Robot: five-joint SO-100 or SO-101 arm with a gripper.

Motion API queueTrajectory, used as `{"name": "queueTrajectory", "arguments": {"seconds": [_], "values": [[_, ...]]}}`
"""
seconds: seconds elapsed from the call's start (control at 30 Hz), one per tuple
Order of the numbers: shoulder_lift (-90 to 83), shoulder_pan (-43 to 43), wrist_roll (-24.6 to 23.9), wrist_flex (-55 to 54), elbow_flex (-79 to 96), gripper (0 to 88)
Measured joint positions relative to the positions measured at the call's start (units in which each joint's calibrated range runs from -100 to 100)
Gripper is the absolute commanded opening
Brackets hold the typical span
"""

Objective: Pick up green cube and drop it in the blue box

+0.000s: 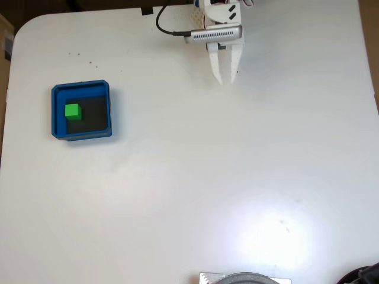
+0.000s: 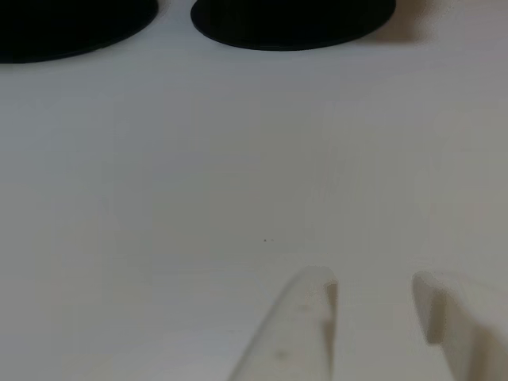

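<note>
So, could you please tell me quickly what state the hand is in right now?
Hand: open and empty, a clear gap between its fingertips in the other view.

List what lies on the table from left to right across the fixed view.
Blue box near the left edge, holding the green cube in its left part → black cable at the top → white tool, fingertips pointing down the picture with a small gap between them.
</note>
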Motion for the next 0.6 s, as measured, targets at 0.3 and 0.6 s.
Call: {"name": "queueTrajectory", "arguments": {"seconds": [0.3, 0.6], "values": [[0.0, -5.83, 0.0, 0.0, 0.0, 2.8], [0.0, -8.39, 0.0, 0.0, 0.0, 2.8]]}}
